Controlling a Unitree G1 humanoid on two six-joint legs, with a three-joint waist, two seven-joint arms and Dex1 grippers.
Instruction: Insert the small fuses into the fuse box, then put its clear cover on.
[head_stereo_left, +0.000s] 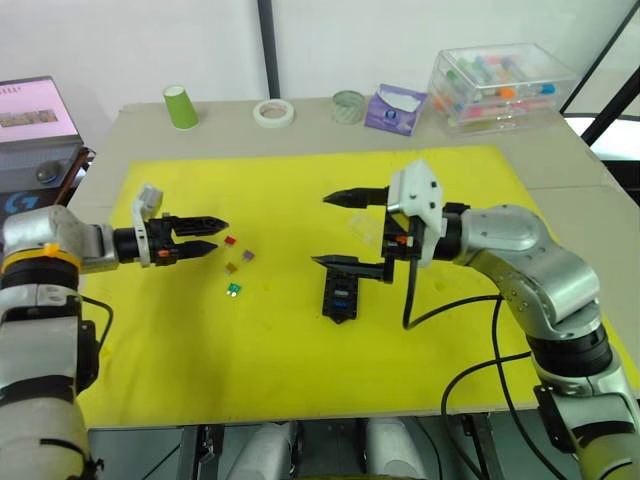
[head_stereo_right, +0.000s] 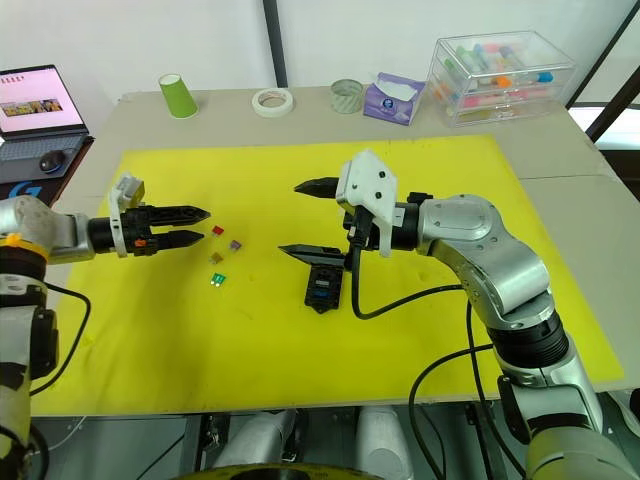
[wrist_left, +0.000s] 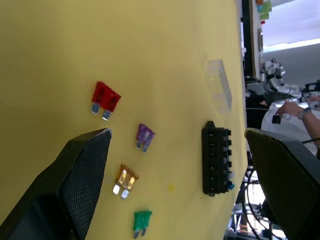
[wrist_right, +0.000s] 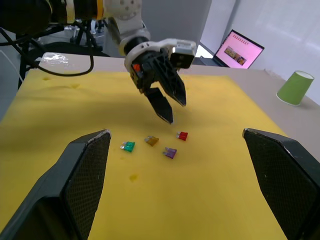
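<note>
Right pincer (head_stereo_right: 298, 218), nearest the camera, stands wide open and empty directly above the fuse box (head_stereo_right: 322, 283), which lies flat on the yellow mat (head_stereo_right: 420, 330). Left pincer (head_stereo_left: 212, 235) is released, tips wide apart, holding nothing. Four fuses lie just beyond its tips: red (wrist_left: 105, 97), purple (wrist_left: 144, 135), amber (wrist_left: 125, 178), green (wrist_left: 141, 220). The clear cover (wrist_left: 220, 84) rests beyond the fuse box. Risk: the fuses lie close together, so a low approach could scatter them; a skewed grasp would jam at the slot.

Bright, even indoor light; soft shadows, sharp focus throughout.
</note>
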